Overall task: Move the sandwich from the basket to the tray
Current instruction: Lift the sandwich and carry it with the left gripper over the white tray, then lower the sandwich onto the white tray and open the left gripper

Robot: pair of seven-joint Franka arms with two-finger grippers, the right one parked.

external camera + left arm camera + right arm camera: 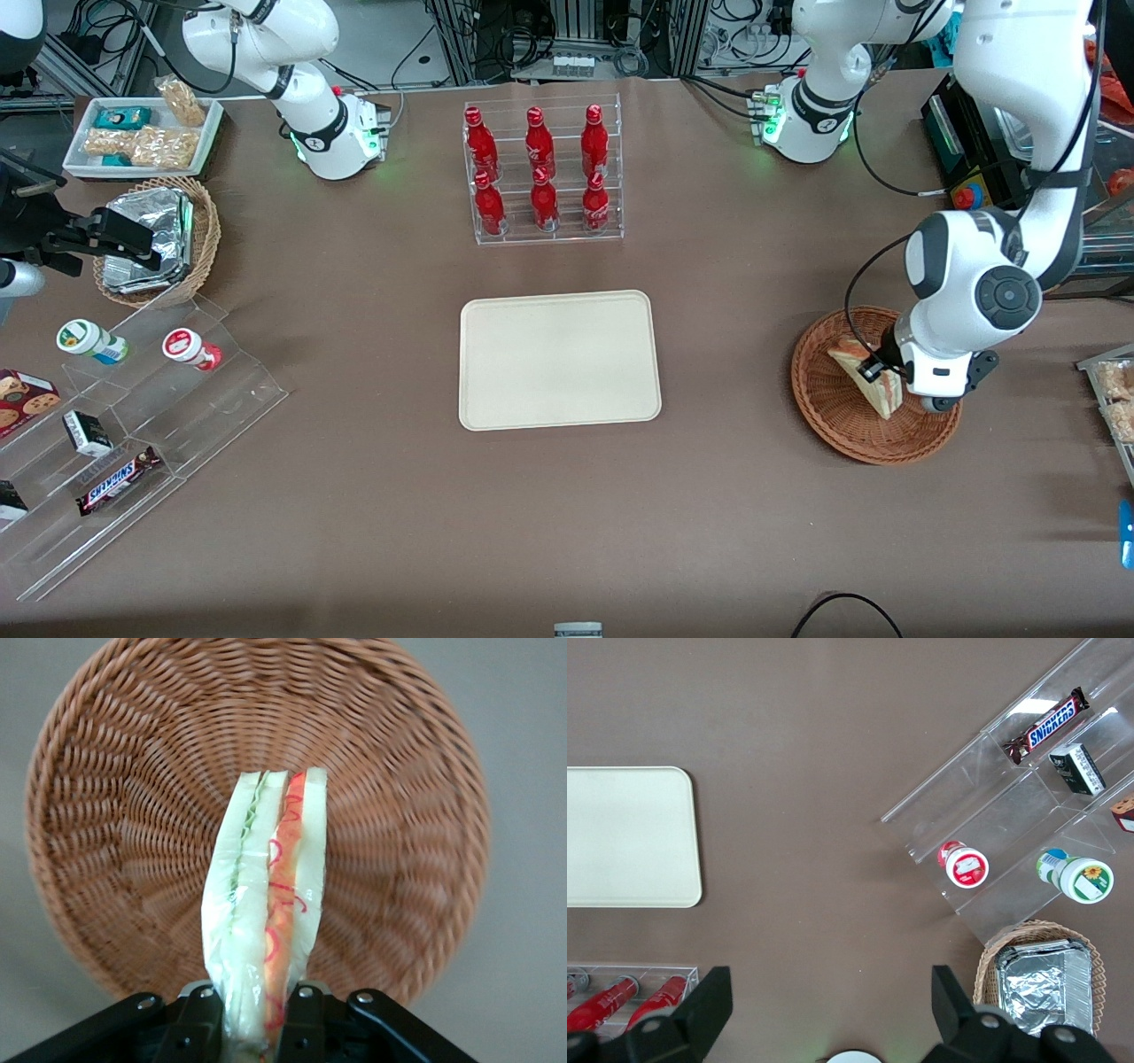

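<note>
Clamping on the sandwich [266, 904], the gripper [251, 1014] is seen with its jaws closed against the two flat bread faces at one end of the wedge, the black fingers [197, 1020] pressed to the clear wrap on either side. The sandwich stands on edge between the jaws, its layered edge with red and green filling turned toward the wrist camera, and the rest of it reaches out from the jaws over the basket [106, 815]. Whether it is touching the weave or just lifted off it cannot be told.

The sandwich is judged light, soft and easily crushed; the film wrap is likely slippery, so a hold across the broad faces, as taken here, is thought better than one on the filling edge, with only modest squeeze.

In the front view the gripper [886, 370] and sandwich [873, 377] are seen over the basket [833, 416], toward the working arm's end of the desk [354, 496]. The tray [558, 359] lies bare at the middle, well apart from the basket.
</note>
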